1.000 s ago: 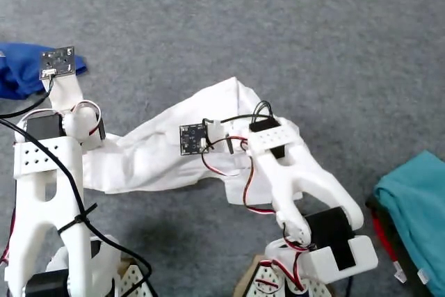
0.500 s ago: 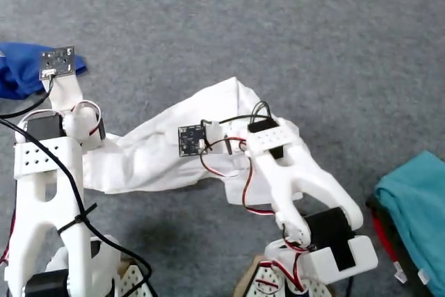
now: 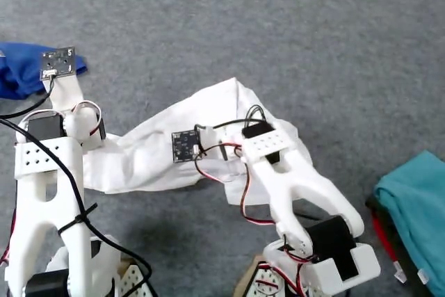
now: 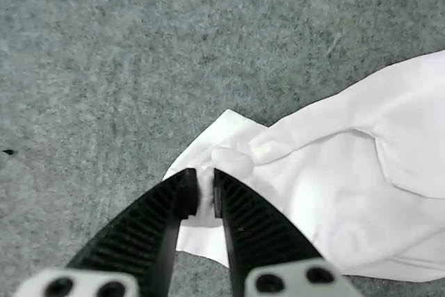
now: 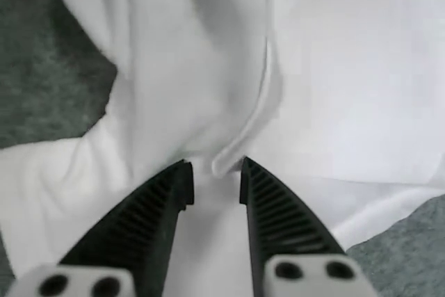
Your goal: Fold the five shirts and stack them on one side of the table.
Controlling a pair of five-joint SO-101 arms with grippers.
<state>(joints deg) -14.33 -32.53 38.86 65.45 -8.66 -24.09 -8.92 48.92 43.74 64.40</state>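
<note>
A crumpled white shirt lies stretched across the middle of the grey table. In the left wrist view my left gripper is shut on a corner of the white shirt, at its left end and raised above the table. The right gripper is pressed down on the middle of the white shirt, its black fingers narrowed on a raised fold of cloth. The right arm covers part of the shirt from above.
A blue shirt is bunched at the far left edge, behind the left arm. A teal shirt sits at the right edge over a dark item. The grey table surface is bare at the back and back right.
The right arm has shifted a little to the left over the white shirt. The left arm and the shirt's outline have stayed put.
</note>
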